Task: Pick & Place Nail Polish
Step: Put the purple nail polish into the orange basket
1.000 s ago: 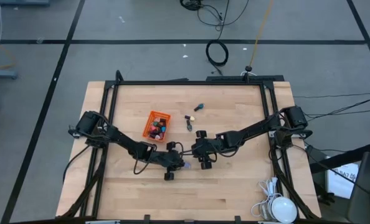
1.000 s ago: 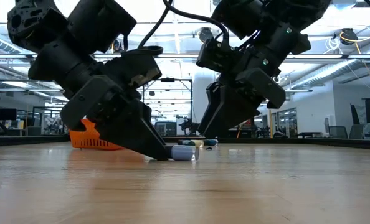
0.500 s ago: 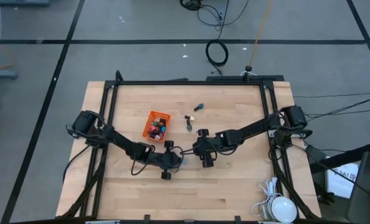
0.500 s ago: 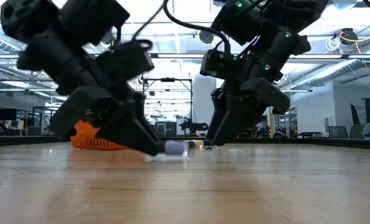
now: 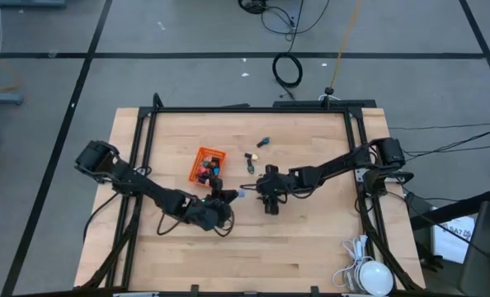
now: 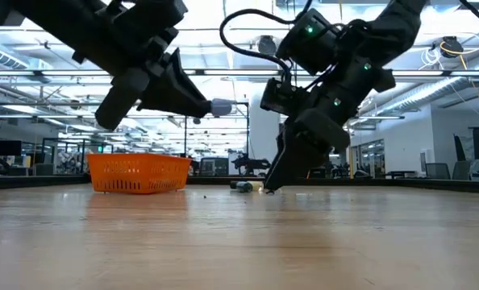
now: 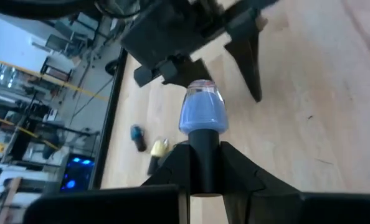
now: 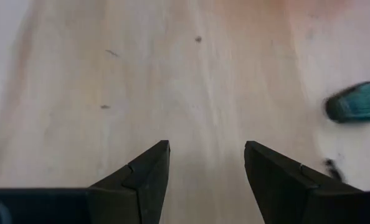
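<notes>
My left gripper point(image 5: 231, 198) is shut on a pale blue nail polish bottle point(image 7: 202, 112) with a dark cap, held in the air near the table's middle; it also shows in the low view point(image 6: 221, 106). My right gripper point(image 5: 266, 196) is open and empty, its fingers point(image 8: 141, 174) low over bare wood just right of the left one. The orange mesh basket point(image 5: 208, 165) with several bottles stands on the table left of both grippers. Three loose bottles lie on the wood beyond them: a teal one point(image 5: 262, 141) and two more point(image 5: 250, 161). My left gripper pinches the bottle's dark cap point(image 7: 203, 146) between its two fingers. The blue glass body sticks out past the fingertips. The bottle lies roughly level in the low view, lifted clear of the table.
A teal bottle point(image 8: 356, 102) lies on the wood just ahead of my right gripper. Loose bottles also show in the left wrist view point(image 7: 137, 137) and low view point(image 6: 241, 186). The black frame rail point(image 5: 253, 109) runs along the table's far edge. Bare wood lies toward the near edge.
My left gripper has lifted the blue bottle off the table, where it lay on its side, and carried it up and toward the far edge, nearer the basket. My right gripper has moved a little toward the far edge, nearer the loose bottles, staying low.
</notes>
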You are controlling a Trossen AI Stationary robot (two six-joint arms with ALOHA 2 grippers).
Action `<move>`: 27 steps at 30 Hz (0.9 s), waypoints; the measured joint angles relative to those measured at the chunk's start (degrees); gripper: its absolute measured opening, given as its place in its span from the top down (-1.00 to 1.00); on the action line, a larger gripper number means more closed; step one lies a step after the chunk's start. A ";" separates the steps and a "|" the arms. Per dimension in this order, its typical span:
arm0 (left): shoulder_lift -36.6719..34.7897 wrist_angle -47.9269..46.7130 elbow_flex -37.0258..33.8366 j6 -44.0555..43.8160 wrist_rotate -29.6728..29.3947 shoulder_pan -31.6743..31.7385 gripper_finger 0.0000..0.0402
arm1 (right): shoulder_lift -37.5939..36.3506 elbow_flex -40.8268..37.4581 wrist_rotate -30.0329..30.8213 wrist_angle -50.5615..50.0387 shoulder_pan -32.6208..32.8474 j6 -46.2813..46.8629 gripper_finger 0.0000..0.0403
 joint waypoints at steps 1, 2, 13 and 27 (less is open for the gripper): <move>0.07 -1.57 0.74 -0.29 -0.22 -0.11 0.81 | -0.50 -0.52 -1.21 1.16 -0.34 0.29 0.03; 0.14 -3.08 1.42 -0.73 -0.61 -0.13 0.81 | -0.93 -0.95 -2.23 2.15 -0.65 0.69 0.03; 0.20 -6.61 2.06 -3.22 -4.83 -0.85 0.81 | -4.79 -9.18 -8.56 29.35 -1.96 8.60 0.03; 0.18 -0.37 2.14 -0.32 -5.41 0.40 0.81 | -4.79 -14.42 -10.11 49.05 -1.38 17.84 0.02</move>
